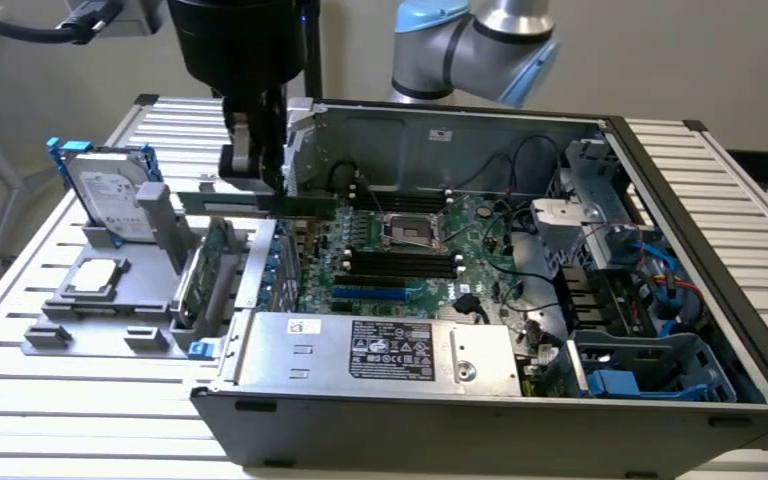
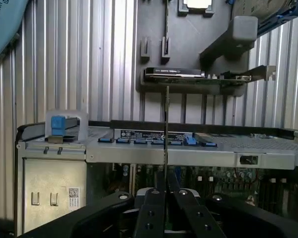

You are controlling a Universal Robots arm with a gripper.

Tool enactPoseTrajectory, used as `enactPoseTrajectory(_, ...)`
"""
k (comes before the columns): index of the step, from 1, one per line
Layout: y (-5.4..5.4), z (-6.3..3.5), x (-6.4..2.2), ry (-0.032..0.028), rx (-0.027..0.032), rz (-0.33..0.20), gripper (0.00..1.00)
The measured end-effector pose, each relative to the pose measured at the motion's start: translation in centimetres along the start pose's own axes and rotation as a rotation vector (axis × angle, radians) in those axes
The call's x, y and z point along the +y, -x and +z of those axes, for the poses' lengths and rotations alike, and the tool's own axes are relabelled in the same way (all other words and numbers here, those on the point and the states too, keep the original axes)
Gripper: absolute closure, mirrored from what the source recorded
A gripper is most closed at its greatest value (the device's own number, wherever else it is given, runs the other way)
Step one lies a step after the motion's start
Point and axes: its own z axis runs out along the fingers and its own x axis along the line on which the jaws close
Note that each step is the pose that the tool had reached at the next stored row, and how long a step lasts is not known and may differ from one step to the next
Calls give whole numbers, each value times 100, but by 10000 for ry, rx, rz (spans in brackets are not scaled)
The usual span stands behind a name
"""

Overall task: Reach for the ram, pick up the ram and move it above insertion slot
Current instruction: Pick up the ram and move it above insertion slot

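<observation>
**Ram in grip, carried at the case edge**

Setting: a slatted metal worktable [image 1: 704, 170] against a pale wall, bearing an open computer case [image 1: 491, 400] and, on the exterior view's left, a grey parts fixture [image 1: 104, 300].

Fixture contents: silver hard drive [image 1: 107, 195] with blue rails, standing upright; a taller green expansion card [image 1: 211, 265] in its holder; a small square chip [image 1: 97, 282] lying flat.

Tool: gripper [image 1: 248, 180], hanging from the dark wrist above the case's wall on the fixture side. Fingers [image 2: 156, 208] pressed nearly together, pinching the ram.

Task item: the ram [image 1: 271, 205], a thin green stick, held clear of the fixture. Long axis horizontal in the exterior view, running from the fingers toward both the fixture and the case interior. In the wrist view it appears edge-on as a thin dark line [image 2: 166, 124] running straight out from between the fingers.

Key relation: the dark memory slots [image 1: 404, 262] on the motherboard [image 1: 411, 250] lie below the held ram and toward the exterior view's right. Ram judged not yet over them.
</observation>
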Motion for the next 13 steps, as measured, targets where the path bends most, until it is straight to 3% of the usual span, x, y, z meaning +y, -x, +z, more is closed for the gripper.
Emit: enactPoseTrajectory(13,49,-5,-593,-1,-18,0,87)
